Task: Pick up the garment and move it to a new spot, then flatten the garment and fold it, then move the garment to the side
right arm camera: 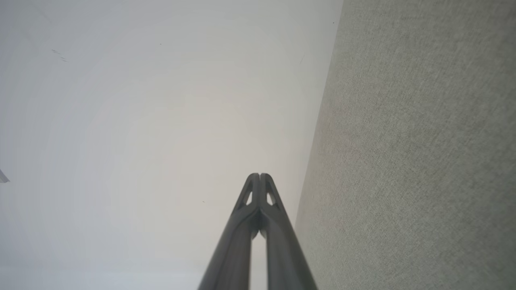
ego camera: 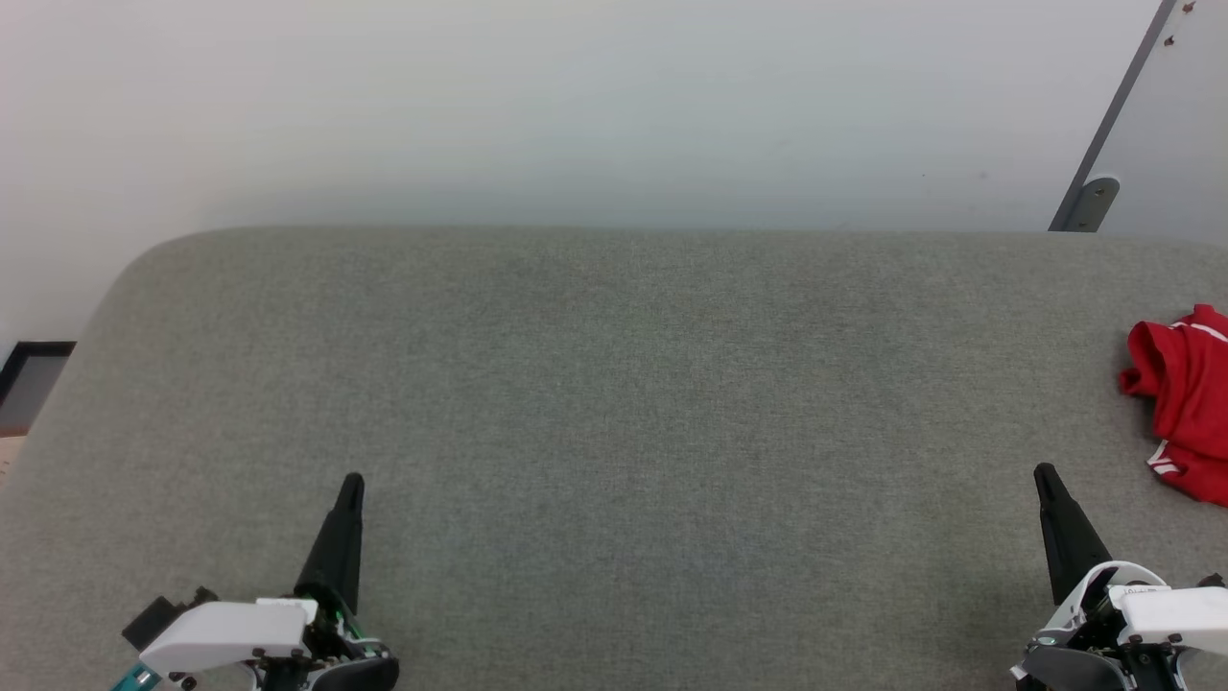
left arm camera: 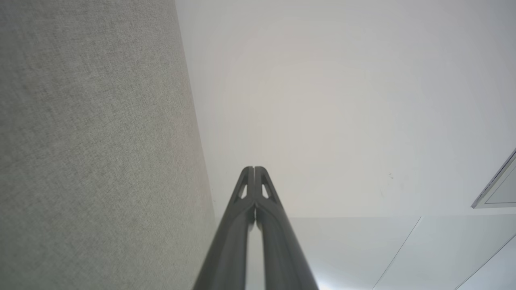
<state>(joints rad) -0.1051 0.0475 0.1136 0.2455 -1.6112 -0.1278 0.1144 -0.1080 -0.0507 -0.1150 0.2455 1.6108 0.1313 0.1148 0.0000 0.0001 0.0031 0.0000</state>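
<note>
The garment is a crumpled red shirt with thin white stripes, lying at the far right edge of the grey fabric surface and partly cut off by the frame. My right gripper stands at the lower right, shut and empty, a short way left of and below the garment. Far from the garment, my left gripper rests at the lower left, also shut with nothing in it. In the wrist views the left gripper and right gripper show fingertips pressed together.
A pale wall rises behind the grey surface. A grey panel with a bracket leans at the upper right. The surface's rounded left corner drops to a dark floor patch.
</note>
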